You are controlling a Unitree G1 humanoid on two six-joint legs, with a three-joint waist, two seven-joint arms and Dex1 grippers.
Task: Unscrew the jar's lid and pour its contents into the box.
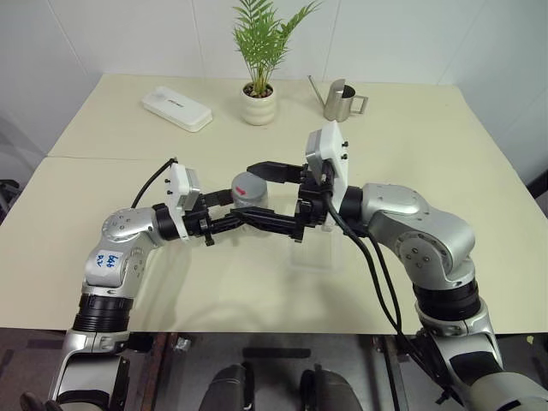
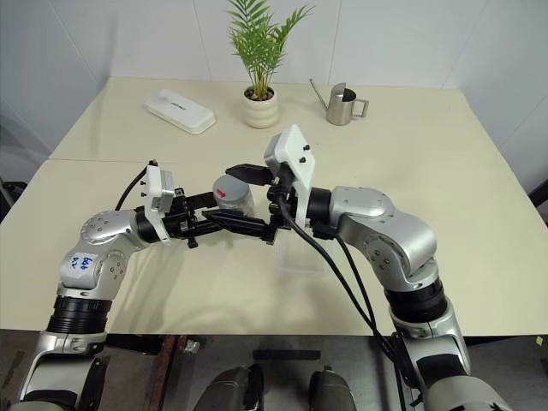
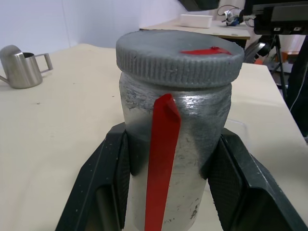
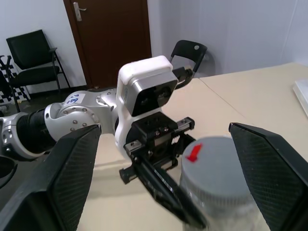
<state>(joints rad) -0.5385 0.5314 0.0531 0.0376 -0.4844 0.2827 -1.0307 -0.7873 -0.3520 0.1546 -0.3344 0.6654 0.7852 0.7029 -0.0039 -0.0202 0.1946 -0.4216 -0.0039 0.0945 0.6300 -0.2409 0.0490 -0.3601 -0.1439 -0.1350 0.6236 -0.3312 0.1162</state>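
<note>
The jar (image 1: 249,195), upright with the lid (image 3: 179,57) still screwed on, was held off the table (image 1: 103,257) over its near middle, clamped at the body between the two fingers of the left gripper (image 1: 233,211), whose forearm reached in level from the near left. The right gripper (image 1: 276,197) came in level from the right with its jaws spread wide, one finger (image 1: 276,171) beyond the lid and the other on the near side, neither closed on it. The box (image 1: 321,248) lay just under the right wrist; the near-left stretch and right edge stood bare, while the white case (image 1: 176,109), plant pot (image 1: 259,104) and watering jug (image 1: 341,100) sat along the far edge.
</note>
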